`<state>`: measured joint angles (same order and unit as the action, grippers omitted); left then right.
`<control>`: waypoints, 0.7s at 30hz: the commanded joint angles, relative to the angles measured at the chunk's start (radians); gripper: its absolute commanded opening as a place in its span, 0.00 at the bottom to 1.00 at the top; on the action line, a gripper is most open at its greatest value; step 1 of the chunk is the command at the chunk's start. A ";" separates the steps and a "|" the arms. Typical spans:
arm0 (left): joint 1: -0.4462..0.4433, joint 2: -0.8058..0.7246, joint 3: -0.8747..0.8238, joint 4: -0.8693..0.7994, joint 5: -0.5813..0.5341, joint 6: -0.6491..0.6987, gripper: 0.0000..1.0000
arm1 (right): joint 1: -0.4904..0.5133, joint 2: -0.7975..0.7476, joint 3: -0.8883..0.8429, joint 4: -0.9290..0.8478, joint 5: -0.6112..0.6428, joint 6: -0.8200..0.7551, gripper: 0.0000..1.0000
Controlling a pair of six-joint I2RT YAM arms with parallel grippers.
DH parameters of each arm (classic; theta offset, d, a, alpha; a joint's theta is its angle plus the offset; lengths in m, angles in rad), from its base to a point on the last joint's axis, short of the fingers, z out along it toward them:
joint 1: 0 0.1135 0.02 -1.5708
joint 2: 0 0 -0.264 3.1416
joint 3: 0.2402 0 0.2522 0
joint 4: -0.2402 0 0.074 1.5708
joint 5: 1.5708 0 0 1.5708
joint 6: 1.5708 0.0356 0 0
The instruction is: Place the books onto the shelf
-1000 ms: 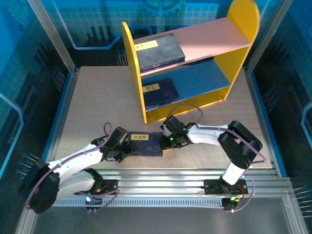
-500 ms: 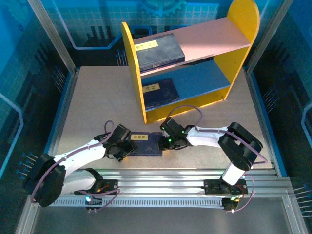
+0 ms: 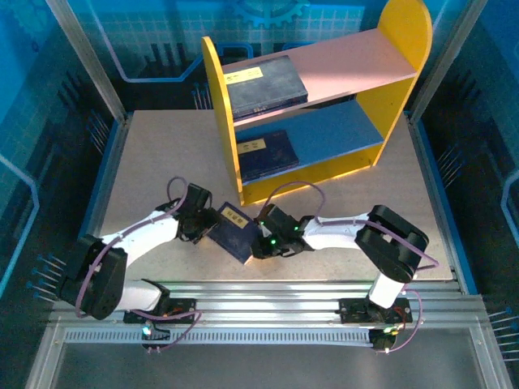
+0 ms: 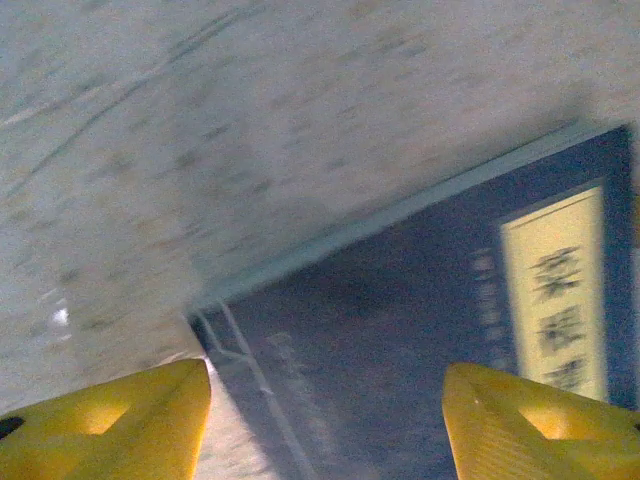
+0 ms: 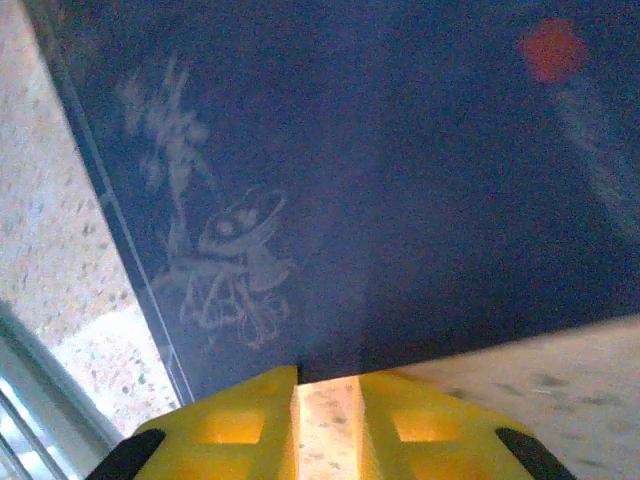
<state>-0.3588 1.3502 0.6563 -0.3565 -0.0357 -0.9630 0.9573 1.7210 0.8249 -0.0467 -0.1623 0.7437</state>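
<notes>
A dark navy book with a yellow label lies flat and slanted on the table just in front of the shelf. My left gripper is at its left end and is open. In the left wrist view the left gripper has one fingertip over bare table and the other over the book's cover. My right gripper is at the book's right side. In the right wrist view the right gripper is nearly closed on nothing, its tips against the book's edge. Two more books lie on the shelf, one on the pink board and one on the blue board.
The right halves of the pink board and the blue board are bare. An aluminium rail runs along the near edge by the arm bases. Blue enclosure walls stand on both sides. Open tabletop lies left of the shelf.
The book has turned from lying crosswise to a slant, its label end now nearer the shelf. The right gripper moved left against it. The left gripper moved back toward the shelf.
</notes>
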 commanded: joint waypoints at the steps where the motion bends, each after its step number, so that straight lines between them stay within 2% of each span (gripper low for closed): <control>1: 0.023 0.022 0.073 0.089 0.041 0.069 0.64 | 0.063 0.056 -0.025 -0.018 -0.145 -0.003 0.21; 4: 0.034 0.034 0.122 0.069 0.054 0.102 0.63 | 0.063 0.045 -0.058 0.111 -0.226 0.031 0.22; 9: 0.034 -0.004 0.137 -0.004 0.044 0.127 0.63 | 0.004 -0.049 -0.119 0.151 -0.223 0.041 0.24; 17: 0.024 -0.180 -0.051 -0.027 0.036 0.021 0.62 | -0.118 -0.207 -0.085 -0.045 -0.175 -0.105 0.32; 21: 0.004 -0.281 -0.130 -0.045 0.032 -0.040 0.63 | -0.185 -0.216 -0.043 -0.105 -0.155 -0.183 0.38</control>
<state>-0.3389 1.1248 0.5663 -0.3622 -0.0036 -0.9428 0.8078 1.5124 0.7418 -0.0654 -0.3370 0.6445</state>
